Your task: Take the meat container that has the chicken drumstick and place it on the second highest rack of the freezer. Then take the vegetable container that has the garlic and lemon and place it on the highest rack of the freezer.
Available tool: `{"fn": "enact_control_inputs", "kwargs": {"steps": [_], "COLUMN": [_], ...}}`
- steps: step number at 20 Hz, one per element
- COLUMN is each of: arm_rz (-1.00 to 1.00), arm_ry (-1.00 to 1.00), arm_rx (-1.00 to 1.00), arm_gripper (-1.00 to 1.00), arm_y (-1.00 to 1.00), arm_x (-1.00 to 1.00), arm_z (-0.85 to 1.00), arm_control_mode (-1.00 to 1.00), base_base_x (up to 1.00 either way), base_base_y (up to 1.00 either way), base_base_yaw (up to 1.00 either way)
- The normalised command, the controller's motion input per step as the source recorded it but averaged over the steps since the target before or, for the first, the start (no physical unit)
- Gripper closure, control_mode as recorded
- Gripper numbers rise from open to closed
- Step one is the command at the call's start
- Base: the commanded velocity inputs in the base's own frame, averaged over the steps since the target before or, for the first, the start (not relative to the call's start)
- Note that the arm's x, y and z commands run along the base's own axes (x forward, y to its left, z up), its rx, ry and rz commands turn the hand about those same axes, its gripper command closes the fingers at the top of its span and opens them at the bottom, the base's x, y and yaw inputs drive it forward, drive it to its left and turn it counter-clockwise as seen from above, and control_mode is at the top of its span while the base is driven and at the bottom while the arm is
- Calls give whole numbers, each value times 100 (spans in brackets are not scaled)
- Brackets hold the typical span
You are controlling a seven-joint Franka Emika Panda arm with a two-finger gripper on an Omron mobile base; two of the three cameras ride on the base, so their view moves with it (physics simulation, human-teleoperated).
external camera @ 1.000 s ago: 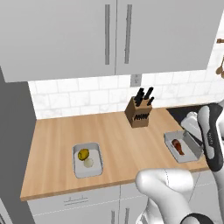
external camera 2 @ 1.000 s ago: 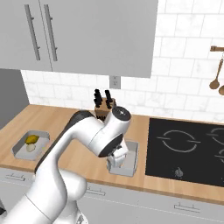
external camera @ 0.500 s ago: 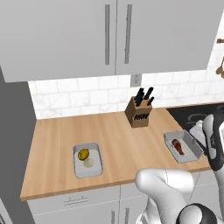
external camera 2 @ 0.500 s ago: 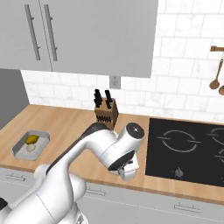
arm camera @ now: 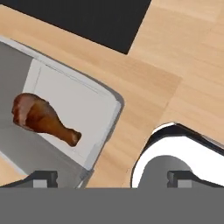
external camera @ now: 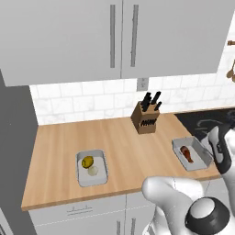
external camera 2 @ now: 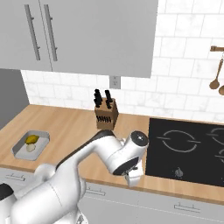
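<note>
The end effector (arm camera: 112, 178) is hovering low over the wooden counter (external camera: 124, 147) with its jaws standing wide apart and gripping nothing; one fingertip (arm camera: 43, 178) is sitting over the near rim of the meat container (arm camera: 65, 109), the other over a white part of the robot's own arm. The chicken drumstick (arm camera: 43, 117) is lying inside that grey tray, which is resting near the counter's front edge, just beside the black cooktop (external camera 2: 192, 148). Well apart to the left, the vegetable container (external camera: 92, 167) is holding the lemon (external camera: 87, 161) and the garlic (external camera: 93, 170), touching each other. A knife block (external camera: 146, 118) is standing by the tiled wall.
</note>
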Motion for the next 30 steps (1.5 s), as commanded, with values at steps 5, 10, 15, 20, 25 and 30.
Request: {"fn": "enact_control_inputs", "kwargs": {"steps": [5,10,15,20,25,30], "arm_rz": [-22,-15,-3,0,0,0], "arm_ry": [15,13,4,0,5,6], "arm_rx": [0,0,0,1,0,0], "arm_gripper": [-100,-100,-100,-100,100,100], "arm_y": [-9,-3,1,5,19,19], "arm_x": [49,14,14,18,29,6], "arm_z": [-25,-34,-27,-28,-36,-22], "arm_control_mode": [-100,-100,-100,-100,-100,-100], "base_base_x": [0,0,0,0,0,0], "base_base_y": [0,0,0,0,0,0], "base_base_yaw": [0,0,0,0,0,0]}}
